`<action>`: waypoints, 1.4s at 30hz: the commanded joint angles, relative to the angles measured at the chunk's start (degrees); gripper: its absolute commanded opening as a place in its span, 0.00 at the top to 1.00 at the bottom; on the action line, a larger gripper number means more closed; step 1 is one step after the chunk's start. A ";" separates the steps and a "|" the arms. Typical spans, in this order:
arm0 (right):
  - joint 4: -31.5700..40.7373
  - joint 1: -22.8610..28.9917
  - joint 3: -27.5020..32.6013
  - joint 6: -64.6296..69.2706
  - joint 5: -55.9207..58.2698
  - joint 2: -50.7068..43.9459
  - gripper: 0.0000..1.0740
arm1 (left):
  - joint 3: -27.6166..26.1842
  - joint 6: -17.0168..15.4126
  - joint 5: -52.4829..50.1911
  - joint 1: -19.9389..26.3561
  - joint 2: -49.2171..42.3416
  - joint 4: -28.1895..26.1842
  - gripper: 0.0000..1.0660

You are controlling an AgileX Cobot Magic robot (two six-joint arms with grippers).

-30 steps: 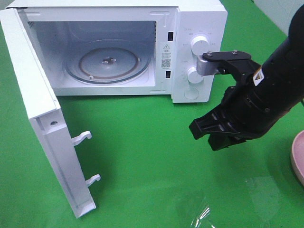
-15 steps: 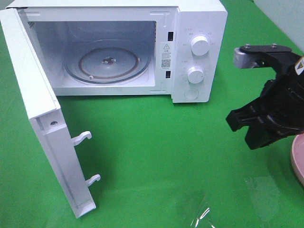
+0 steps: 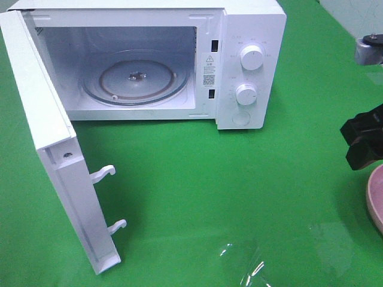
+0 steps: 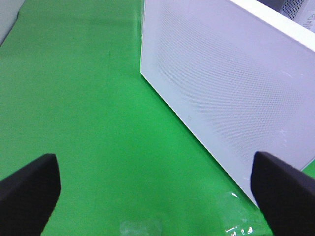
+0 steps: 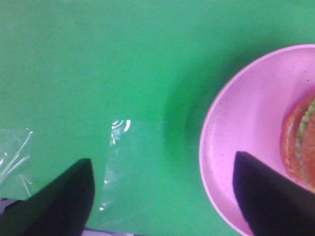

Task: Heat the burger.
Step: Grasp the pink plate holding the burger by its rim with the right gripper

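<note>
R jaws wide apart over green bench point(image 3: 239, 191), right at pink plate point(image 5: 231, 147). Burger point(image 5: 298, 142) sits on that plate, only partly in shot, well apart from microwave point(image 3: 266, 89). Microwave door point(image 3: 57, 155) hangs open. L jaws spread wide too, nothing between 'em, near door's outer face.

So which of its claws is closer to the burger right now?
Right. The right gripper hovers open over the pink plate at its rim, close beside the burger. The left gripper is far off, facing the outside of the open microwave door.
</note>
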 commanded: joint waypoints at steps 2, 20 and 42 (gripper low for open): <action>-0.52 -1.32 -0.06 -0.06 1.15 -0.40 0.16 | 0.17 0.06 -0.40 0.06 -0.92 -0.23 0.09; -1.95 -8.25 12.03 -0.46 -9.63 0.00 0.21 | 0.17 0.06 -0.40 0.06 -0.92 -0.23 0.09; -2.18 -12.26 12.83 -0.46 -21.43 14.50 0.23 | 0.17 0.06 -0.40 0.06 -0.92 -0.23 0.09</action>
